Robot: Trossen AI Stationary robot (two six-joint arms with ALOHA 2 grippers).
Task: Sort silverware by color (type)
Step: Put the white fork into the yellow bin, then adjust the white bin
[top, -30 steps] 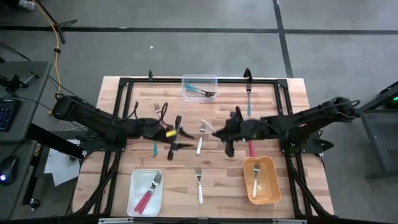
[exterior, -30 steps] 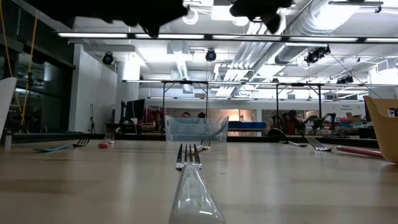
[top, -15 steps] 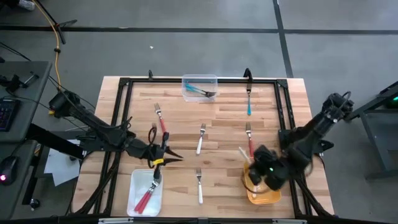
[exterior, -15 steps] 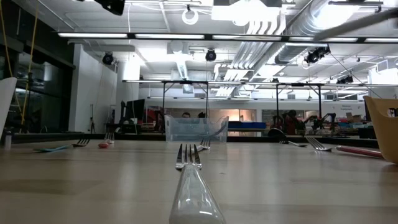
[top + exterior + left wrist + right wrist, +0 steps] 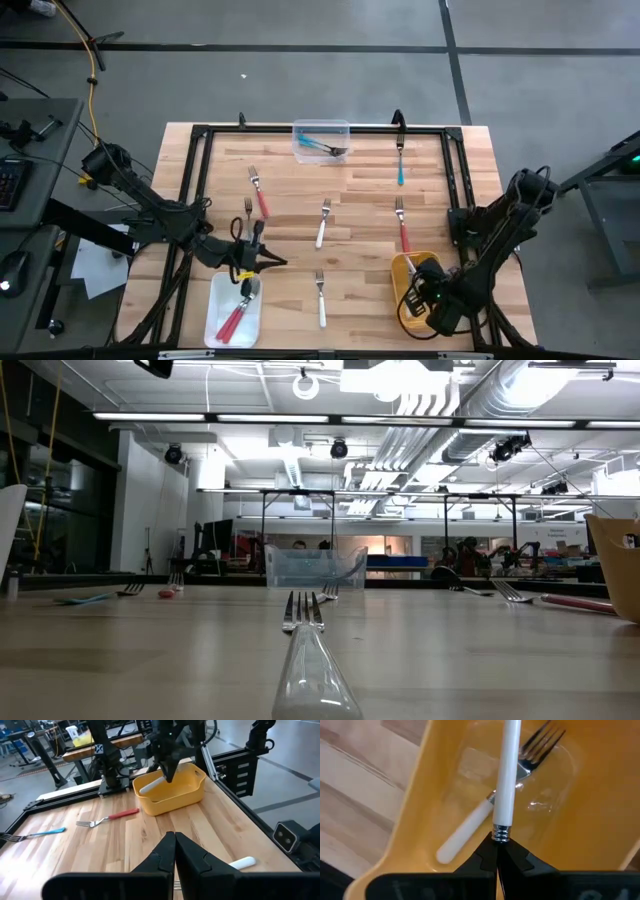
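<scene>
My right gripper (image 5: 420,284) hangs over the yellow bin (image 5: 399,272) at the near right, shut on a white-handled fork (image 5: 506,775). Another white fork (image 5: 470,825) lies in the bin. My left gripper (image 5: 268,262) is shut, and nothing shows between its fingers (image 5: 175,840). It hovers at the far edge of the white tray (image 5: 215,300), which holds pink forks (image 5: 235,318). Loose on the table lie pink forks (image 5: 260,192) (image 5: 402,233), white forks (image 5: 322,222) (image 5: 320,298) and teal forks (image 5: 400,165) (image 5: 247,216). My right gripper pinches the white fork between its two fingers at its metal end, just past the ribbed silver collar (image 5: 501,834). The fingers hide what lies beyond the collar. They come from above, along the fork. The white handle (image 5: 152,783) slants down past the fingertips into the bin.
A clear bin (image 5: 321,141) with teal forks stands at the far edge's middle. A black frame (image 5: 455,180) runs round the wooden table. Bare wood lies between the tray and the yellow bin, around the near white fork.
My right gripper has carried the white fork from the table's middle toward the near right, to above the yellow bin, and turned to point down. My left gripper has gone from the middle toward the near left, to the white tray's far edge. The right has left the low view; a dark bit of the left still shows at its top edge.
</scene>
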